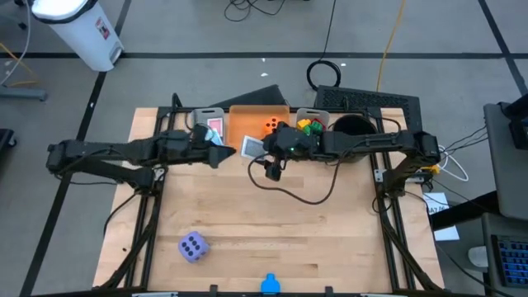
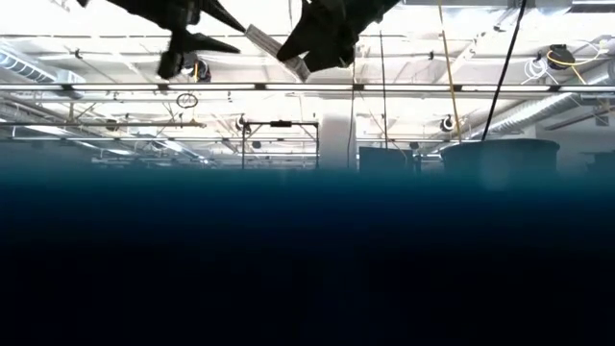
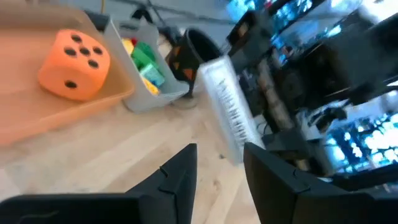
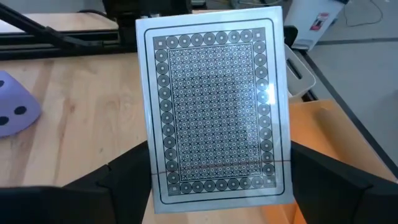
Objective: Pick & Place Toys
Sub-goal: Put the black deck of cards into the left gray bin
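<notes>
Far left on the bare wood, well apart from everything: purple die (image 1: 192,246), foam by the look of it, so probably light and squashy, best taken across two opposite flat faces.

Just right of that and farther back, near the left grey bin (image 1: 200,115): left gripper (image 1: 219,155), hovering with fingers (image 3: 177,180) spread and nothing between them. Lies a pink-faced card (image 1: 214,128) in that bin.

Next along, between the two arms, raised off the table: a patterned-back boxed deck of cards, upright and facing the right wrist camera. Held by the right gripper (image 4: 217,186), fingers closed in on the box's lower part from either side; exact contact hard to make out. Thick, glossy, probably slippery and fairly stiff, with some weight. Best pinched lightly on the flat faces close to an edge; likely to hold up under a gentle squeeze across the width.

At the near edge of the table, a small blue brick (image 1: 270,285): hard plastic, rigid, likely easy to pinch across its short sides.

Farther back, the orange bin (image 1: 246,124) with the orange die (image 3: 74,63) sitting inside.

Right again, a second grey bin (image 3: 134,93) holding green and yellow bricks (image 3: 144,62), and past that the black bowl (image 1: 351,125).
</notes>
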